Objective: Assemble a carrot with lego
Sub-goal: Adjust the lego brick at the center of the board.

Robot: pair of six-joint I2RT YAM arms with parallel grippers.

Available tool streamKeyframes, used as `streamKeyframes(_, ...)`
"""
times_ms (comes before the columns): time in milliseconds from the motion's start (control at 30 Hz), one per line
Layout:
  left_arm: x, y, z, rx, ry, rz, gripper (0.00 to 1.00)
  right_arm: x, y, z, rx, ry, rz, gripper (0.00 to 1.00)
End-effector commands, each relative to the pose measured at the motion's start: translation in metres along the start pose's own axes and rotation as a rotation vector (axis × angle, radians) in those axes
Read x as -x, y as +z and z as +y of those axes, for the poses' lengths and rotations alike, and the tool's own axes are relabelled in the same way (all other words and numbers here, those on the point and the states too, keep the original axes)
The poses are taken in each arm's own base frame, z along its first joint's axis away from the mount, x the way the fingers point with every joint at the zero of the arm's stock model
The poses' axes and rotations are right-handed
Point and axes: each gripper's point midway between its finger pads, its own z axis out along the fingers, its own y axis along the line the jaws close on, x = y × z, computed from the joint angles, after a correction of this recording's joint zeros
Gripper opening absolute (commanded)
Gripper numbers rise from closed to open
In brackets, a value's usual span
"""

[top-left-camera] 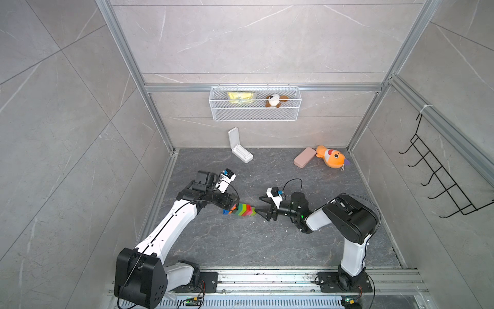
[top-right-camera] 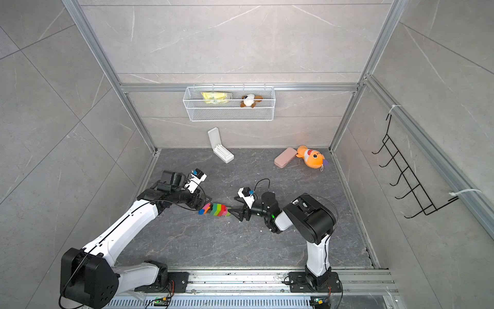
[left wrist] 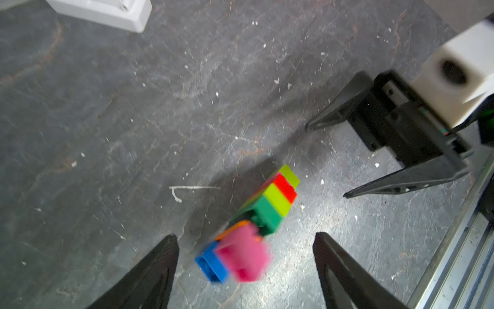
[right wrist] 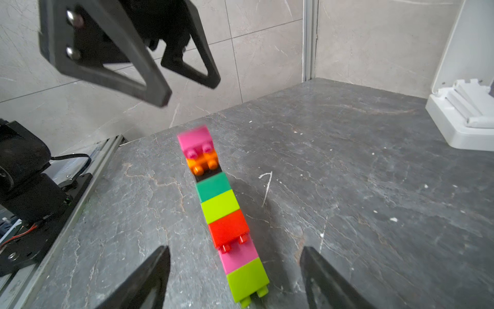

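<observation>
Jaws of the left gripper (left wrist: 245,235) stand wide open and empty, hanging above the blurred pink-and-blue wide end of the carrot (top-left-camera: 242,210) without touching it. Right gripper (top-left-camera: 258,205): jaws also wide open and empty, just off the lime tip. One carrot, flat on the dark tabletop (top-left-camera: 267,240) between the two grippers. At the back: one white case (top-left-camera: 240,149), one pink case (top-left-camera: 304,157), one plush fish (top-left-camera: 331,159). Left arm (top-left-camera: 173,227) reaches inward, wrist tipped down. Right arm (top-left-camera: 350,214) is elbow-bent, forearm low, pointing at the tip.
</observation>
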Motion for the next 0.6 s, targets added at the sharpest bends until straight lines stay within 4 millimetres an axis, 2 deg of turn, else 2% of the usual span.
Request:
streamKeyframes(0,0.035,-0.022,0.007,0.033,-0.012,-0.158,0.83,-0.005,0.001,0.004,0.005,0.035,0.061,0.79)
streamKeyframes(133,0.053,-0.034,0.019,0.090,-0.049,-0.226,0.83,-0.005,-0.002,0.012,0.000,0.030,0.123,0.80)
streamKeyframes(200,0.055,-0.034,0.026,0.124,-0.068,-0.230,0.83,-0.007,0.001,0.017,0.016,0.017,0.173,0.81)
streamKeyframes(300,0.057,-0.037,0.042,0.190,-0.117,-0.247,0.83,-0.011,0.013,0.020,0.022,-0.020,0.245,0.82)
streamKeyframes(433,0.062,-0.051,0.065,0.293,-0.196,-0.282,0.82,-0.005,0.036,0.021,0.043,-0.079,0.278,0.85)
streamKeyframes(567,0.063,-0.064,0.087,0.373,-0.274,-0.286,0.83,-0.008,0.058,0.024,0.069,-0.124,0.352,0.87)
